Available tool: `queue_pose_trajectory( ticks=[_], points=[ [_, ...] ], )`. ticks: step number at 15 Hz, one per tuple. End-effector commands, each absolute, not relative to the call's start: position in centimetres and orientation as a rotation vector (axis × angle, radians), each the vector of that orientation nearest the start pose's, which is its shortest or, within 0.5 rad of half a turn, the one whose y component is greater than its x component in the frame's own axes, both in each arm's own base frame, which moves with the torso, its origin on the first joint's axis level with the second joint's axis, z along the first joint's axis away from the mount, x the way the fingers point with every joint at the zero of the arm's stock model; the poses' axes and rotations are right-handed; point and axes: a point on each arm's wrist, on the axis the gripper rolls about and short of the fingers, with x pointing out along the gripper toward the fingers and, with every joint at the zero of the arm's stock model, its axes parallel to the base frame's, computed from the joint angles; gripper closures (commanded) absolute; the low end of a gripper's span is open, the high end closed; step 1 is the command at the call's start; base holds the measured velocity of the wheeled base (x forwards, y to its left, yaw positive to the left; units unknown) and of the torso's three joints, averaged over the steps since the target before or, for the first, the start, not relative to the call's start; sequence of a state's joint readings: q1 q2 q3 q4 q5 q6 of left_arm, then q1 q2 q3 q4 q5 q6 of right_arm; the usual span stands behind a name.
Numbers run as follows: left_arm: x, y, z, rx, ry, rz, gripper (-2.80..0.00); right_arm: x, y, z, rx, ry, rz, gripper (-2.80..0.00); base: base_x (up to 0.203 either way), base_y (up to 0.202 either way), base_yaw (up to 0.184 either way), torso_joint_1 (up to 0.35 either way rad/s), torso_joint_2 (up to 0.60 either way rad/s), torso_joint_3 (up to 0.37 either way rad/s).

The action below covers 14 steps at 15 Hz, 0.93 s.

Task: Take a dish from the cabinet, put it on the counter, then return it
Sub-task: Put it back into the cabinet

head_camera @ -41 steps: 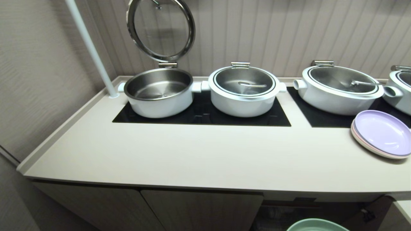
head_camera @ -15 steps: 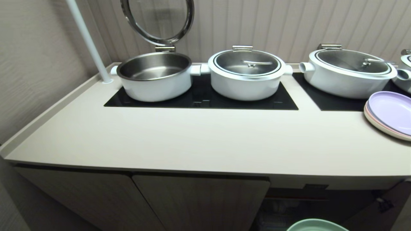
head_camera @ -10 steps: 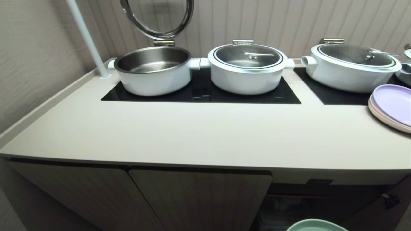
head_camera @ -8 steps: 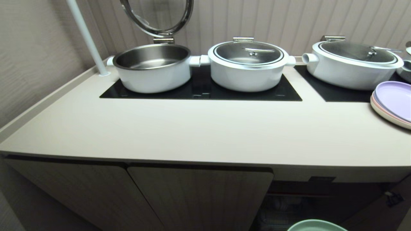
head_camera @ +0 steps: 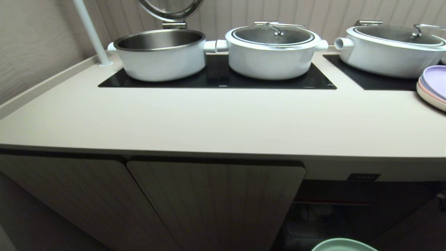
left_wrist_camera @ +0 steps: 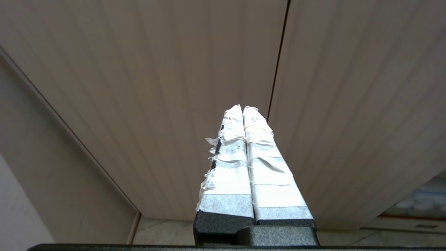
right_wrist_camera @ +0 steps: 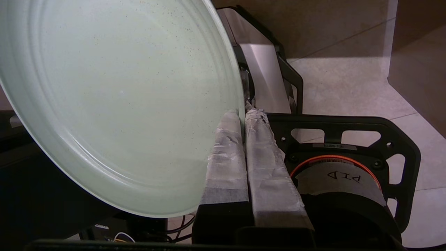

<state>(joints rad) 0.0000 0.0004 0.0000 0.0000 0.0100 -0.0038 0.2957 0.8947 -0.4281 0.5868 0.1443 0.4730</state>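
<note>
- Dish [right_wrist_camera: 115, 104], mint green and round, is pinched at its rim by the right gripper [right_wrist_camera: 243, 115]; the two taped fingers [right_wrist_camera: 226, 153] are pressed together on the edge.
- Being round, it has no long axis to speak of. In the right wrist view it stands tilted, its concave face turned toward the camera, with the gripped edge on the gripper's side.
- From the head view only a sliver of the dish [head_camera: 343, 244] shows, low down at the near edge, in front of the open right-hand part of the cabinet [head_camera: 216, 205] and below the counter [head_camera: 216, 122].
- The cabinet's two ribbed doors on the left are closed. The open bay [head_camera: 331, 212] to their right is dark, with a red-edged shelf; what lies on it I cannot make out.
- On the counter, the far-left white pot [head_camera: 160, 52] stands with its lid [head_camera: 170, 8] raised, and no contents can be seen inside its steel interior.
- The middle pot [head_camera: 273, 50] and the right pot [head_camera: 392, 47] are both covered by glass lids; their contents cannot be seen.
- A lilac plate [head_camera: 435, 82] tops a small stack at the far right of the counter.
- The left gripper [left_wrist_camera: 243, 109] hangs in front of the closed cabinet doors, its taped fingers pressed together on nothing.
</note>
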Motion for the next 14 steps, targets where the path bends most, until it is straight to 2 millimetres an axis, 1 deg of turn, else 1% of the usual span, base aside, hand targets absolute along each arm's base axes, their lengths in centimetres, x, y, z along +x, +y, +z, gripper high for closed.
queue_pose_trajectory(
  ticks=[1, 14],
  points=[
    [-2.28, 0.02, 7.55, -0.005, 0.000, 0.011, 0.00, 4.92, 1.84, 13.38, 0.343, 1.132, 0.139, 0.00, 0.000, 0.000, 0.000, -0.227, 0.53, 0.290],
    [-2.28, 0.02, 7.55, -0.005, 0.000, 0.011, 0.00, 4.94, 1.85, 13.37, 0.344, 1.134, 0.138, 0.00, 0.000, 0.000, 0.000, -0.203, 0.49, 0.286]
  ],
)
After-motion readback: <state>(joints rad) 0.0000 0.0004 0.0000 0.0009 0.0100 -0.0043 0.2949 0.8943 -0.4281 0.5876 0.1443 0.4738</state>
